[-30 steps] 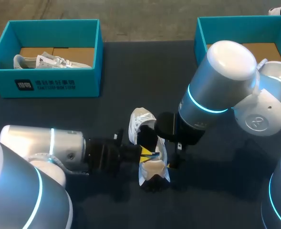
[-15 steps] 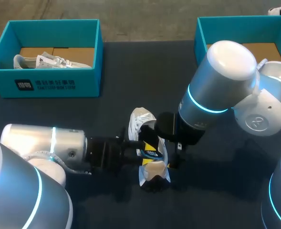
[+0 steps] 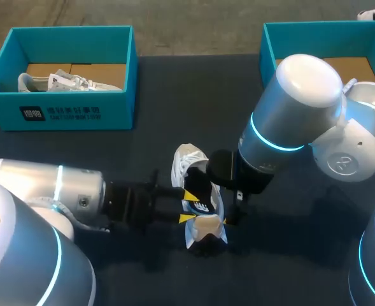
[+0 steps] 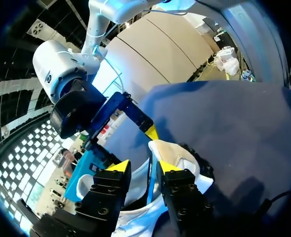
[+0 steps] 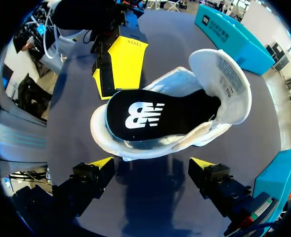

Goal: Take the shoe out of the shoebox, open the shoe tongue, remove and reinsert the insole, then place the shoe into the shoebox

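Head view: right arm over shoe, shoebox beyond.

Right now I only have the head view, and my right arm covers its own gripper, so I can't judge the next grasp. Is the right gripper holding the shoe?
Observer: No. The right wrist view shows the right gripper open, with the shoe just ahead of its tips, not between them.
Operator: And inside it?
Observer: The black insole is only partly inside the shoe, its heel end still sticking up, so it isn't seated.
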{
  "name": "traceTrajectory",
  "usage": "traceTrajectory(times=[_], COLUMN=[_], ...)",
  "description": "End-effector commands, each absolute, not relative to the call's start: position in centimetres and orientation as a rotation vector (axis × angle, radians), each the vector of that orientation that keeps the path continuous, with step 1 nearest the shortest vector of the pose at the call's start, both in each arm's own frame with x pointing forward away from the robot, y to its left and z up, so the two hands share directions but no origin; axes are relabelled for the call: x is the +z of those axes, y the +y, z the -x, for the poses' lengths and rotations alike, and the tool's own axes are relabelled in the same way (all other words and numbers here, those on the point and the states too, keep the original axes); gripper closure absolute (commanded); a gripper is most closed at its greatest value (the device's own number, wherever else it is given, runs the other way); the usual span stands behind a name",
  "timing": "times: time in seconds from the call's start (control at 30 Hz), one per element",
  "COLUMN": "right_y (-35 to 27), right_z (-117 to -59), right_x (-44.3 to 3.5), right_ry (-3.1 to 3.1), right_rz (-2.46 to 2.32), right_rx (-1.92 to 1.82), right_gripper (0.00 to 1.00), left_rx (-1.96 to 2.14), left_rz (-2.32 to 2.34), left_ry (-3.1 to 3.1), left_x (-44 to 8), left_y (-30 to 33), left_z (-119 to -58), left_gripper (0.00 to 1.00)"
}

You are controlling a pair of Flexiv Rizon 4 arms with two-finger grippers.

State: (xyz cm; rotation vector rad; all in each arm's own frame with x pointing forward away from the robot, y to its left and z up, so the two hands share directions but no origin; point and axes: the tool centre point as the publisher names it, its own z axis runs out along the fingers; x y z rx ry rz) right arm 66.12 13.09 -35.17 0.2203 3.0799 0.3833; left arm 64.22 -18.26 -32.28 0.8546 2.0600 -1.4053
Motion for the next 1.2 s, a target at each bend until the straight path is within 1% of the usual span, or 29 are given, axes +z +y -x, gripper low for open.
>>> traceTrajectory(times=[0.03,0.27,0.5,0.63,0.7,0.77,0.8,0.83,0.9,1.0,1.03,1.07,1.13,1.17,1.2], right_y=[13.2,13.2,13.2,11.9,10.6,9.5,8.9,8.3,7.0,5.1,4.5,3.9,2.9,2.9,2.9], right_z=[-66.0,-66.0,-66.0,-66.1,-66.1,-66.0,-66.0,-65.9,-65.8,-65.6,-65.6,-65.6,-65.6,-65.6,-65.6], right_x=[-35.3,-35.3,-35.3,-34.9,-34.5,-34.1,-33.9,-33.7,-33.2,-32.9,-32.8,-32.6,-32.2,-32.2,-32.2], right_ry=[3.078,3.078,3.078,3.077,3.082,3.087,3.098,3.105,3.104,3.121,3.125,3.120,3.117,3.117,3.117], right_rz=[-0.223,-0.223,-0.223,-0.222,-0.228,-0.223,-0.212,-0.202,-0.209,-0.195,-0.190,-0.186,-0.176,-0.176,-0.176], right_rx=[0.381,0.381,0.381,0.379,0.373,0.369,0.353,0.340,0.316,0.301,0.293,0.312,0.299,0.299,0.299], right_gripper=[0.00,0.00,0.00,0.00,0.00,0.00,0.00,0.00,0.00,0.00,0.00,0.00,0.00,0.00,0.00], left_rx=[-1.401,-1.381,-1.374,-1.333,-1.299,-1.264,-1.243,-1.226,-1.184,-1.128,-1.106,-1.082,-1.028,-0.998,-0.955], left_rz=[-0.886,-0.963,-1.045,-1.135,-1.184,-1.234,-1.262,-1.283,-1.340,-1.421,-1.448,-1.473,-1.539,-1.575,-1.637], left_ry=[2.091,2.144,2.198,2.267,2.298,2.327,2.340,2.354,2.383,2.430,2.445,2.457,2.489,2.502,2.514], left_x=[-31.7,-31.1,-30.0,-29.8,-29.4,-29.1,-29.0,-29.0,-28.7,-28.4,-28.3,-28.2,-27.8,-27.6,-27.4], left_y=[-17.6,-16.7,-15.7,-15.2,-14.9,-14.6,-14.5,-14.4,-14.3,-14.2,-14.1,-14.1,-13.9,-13.9,-13.8], left_z=[-64.3,-64.1,-64.3,-64.2,-64.2,-64.2,-64.2,-64.1,-64.0,-63.7,-63.7,-63.7,-63.5,-63.5,-63.4], left_gripper=[0.64,0.62,0.65,0.67,0.66,0.68,0.69,0.74,0.78,0.78,0.80,0.83,0.93,1.00,1.00])
